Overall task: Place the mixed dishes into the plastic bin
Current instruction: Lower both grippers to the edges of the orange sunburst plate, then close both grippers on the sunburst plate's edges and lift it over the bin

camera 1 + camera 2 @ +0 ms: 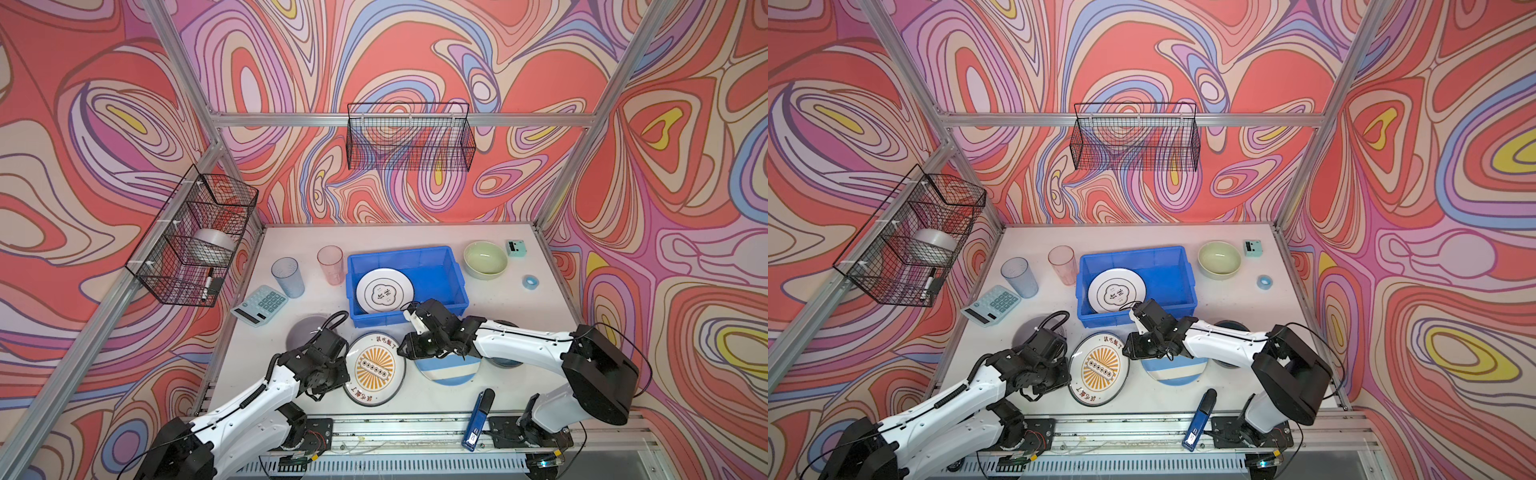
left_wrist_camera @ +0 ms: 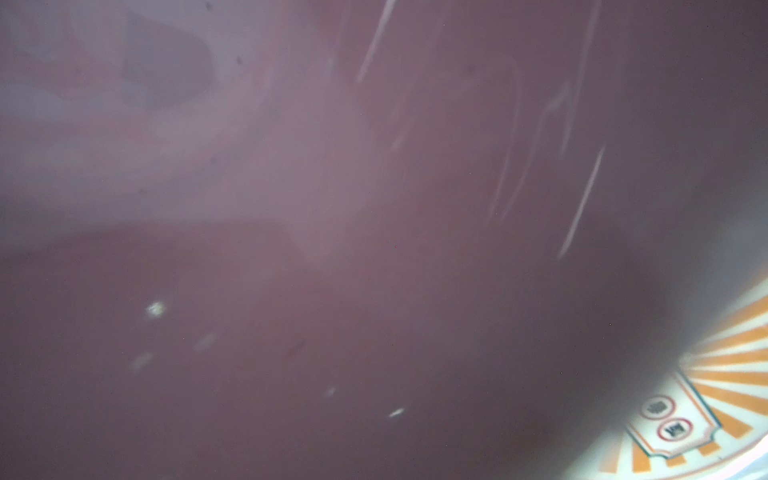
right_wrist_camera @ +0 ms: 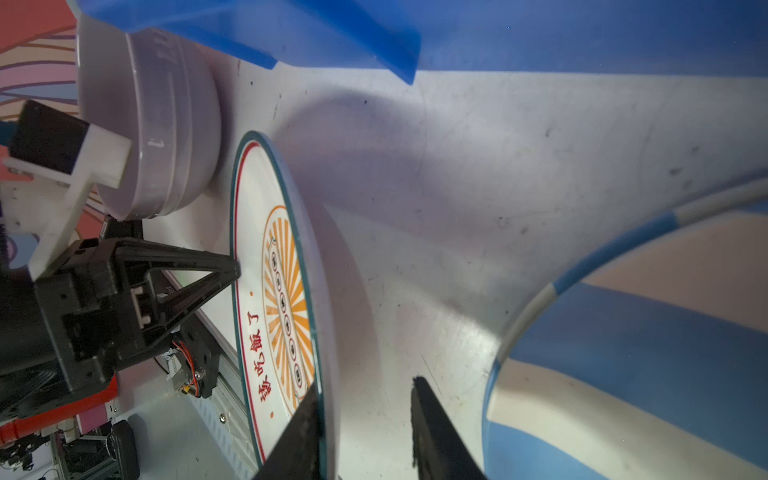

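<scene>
Aluminium rail [image 1: 415,432] fronts white tabletop [image 1: 540,316] bearing blue bin [image 1: 399,259]; swirl-patterned walls [image 1: 415,62] surround.

My left wrist camera gives me almost nothing: a blurred mauve haze fills the frame, and only a slice of the orange sunburst plate [image 2: 706,395] shows at lower right, cut by the edge. In both top views my left arm [image 1: 249,399] covers much of the lavender bowl [image 1: 301,330]. My right arm [image 1: 519,340] hides all but slivers of the dark blue bowl [image 1: 507,363] and the upper part of the striped plate [image 1: 446,374]. In the right wrist view my right gripper [image 3: 365,411] is cut off at the bottom edge, and of my left gripper [image 3: 235,266] I see the black body, white mount and closed finger
</scene>
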Robot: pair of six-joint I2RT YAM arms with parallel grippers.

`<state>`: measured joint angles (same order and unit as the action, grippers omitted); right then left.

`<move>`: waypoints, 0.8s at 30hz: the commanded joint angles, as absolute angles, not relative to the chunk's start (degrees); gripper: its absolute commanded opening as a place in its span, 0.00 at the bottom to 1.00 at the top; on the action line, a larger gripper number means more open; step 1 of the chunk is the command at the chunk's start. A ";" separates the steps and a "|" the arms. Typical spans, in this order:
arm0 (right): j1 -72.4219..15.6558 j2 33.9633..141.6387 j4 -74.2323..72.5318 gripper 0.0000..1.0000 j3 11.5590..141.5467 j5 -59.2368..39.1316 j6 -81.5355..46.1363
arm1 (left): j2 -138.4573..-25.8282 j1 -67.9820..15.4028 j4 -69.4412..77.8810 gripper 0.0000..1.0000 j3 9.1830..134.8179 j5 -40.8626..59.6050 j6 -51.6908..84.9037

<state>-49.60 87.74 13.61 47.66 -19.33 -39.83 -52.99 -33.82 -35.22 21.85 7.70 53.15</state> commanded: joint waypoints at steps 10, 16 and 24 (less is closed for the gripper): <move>-49.97 87.58 11.05 0.13 47.21 -22.09 -41.51 | -51.94 -34.10 -36.48 0.17 21.58 7.80 52.69; -49.98 86.89 12.89 0.06 47.89 -21.67 -41.21 | -51.81 -34.15 -35.73 0.17 22.03 7.98 52.38; -49.93 85.81 14.83 0.00 48.81 -21.12 -41.38 | -50.93 -34.11 -36.70 0.22 23.82 8.77 52.21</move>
